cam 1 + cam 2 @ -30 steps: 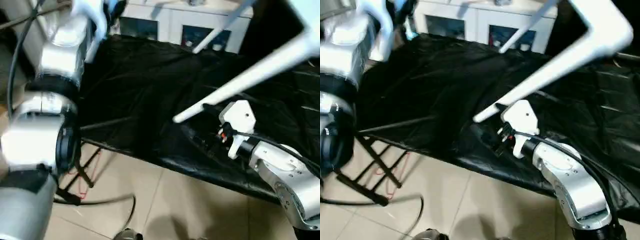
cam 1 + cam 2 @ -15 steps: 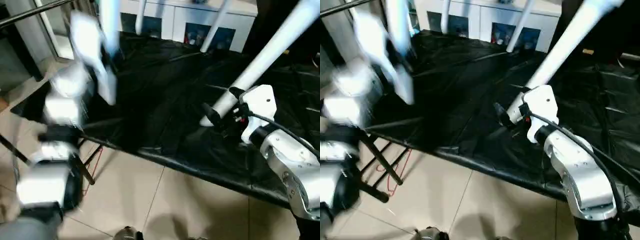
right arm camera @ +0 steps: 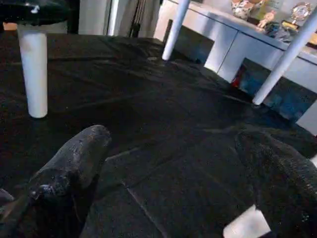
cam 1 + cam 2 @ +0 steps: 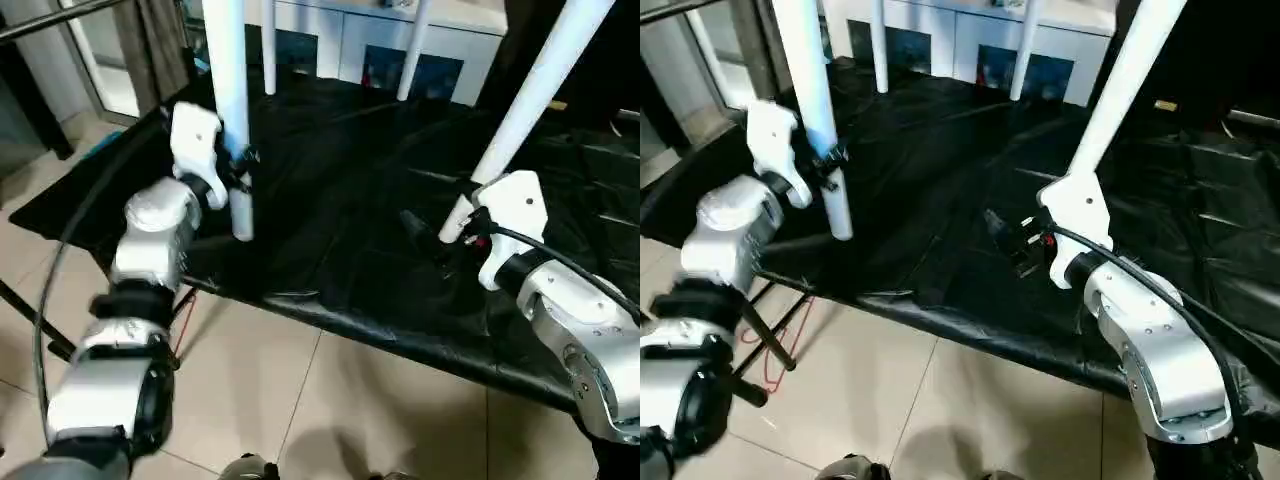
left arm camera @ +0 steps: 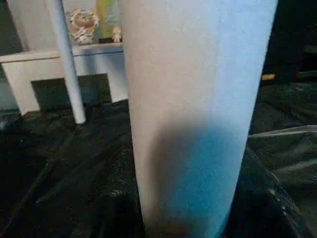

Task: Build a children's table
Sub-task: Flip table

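The left gripper is clenching around a white table leg at the near left of the desk, its black fingers wrapping the tube just above the leg's lower end. That leg is standing almost upright, running up past the top edge of the head views, and its lower end is resting on the near left part of the black sheet that is covering the desk. In the left wrist view the same leg is rising close in front of the camera, with the black sheet spreading behind it.

The right gripper is hovering low over the sheet at the near right, its jaws standing wide apart and grasping nothing; in the right wrist view its two black fingers are spreading well apart above the dark cover. Just behind this gripper's white housing a second leg is slanting up and to the right, its lower end sitting right beside the wrist; whether it is touching the housing cannot be told.

Farther back, two more white legs are standing near the far edge of the desk, one toward the left and the other toward the middle. Behind them a white cabinet with glass doors is lining the far side. Light floor tiles are showing in front of the desk.
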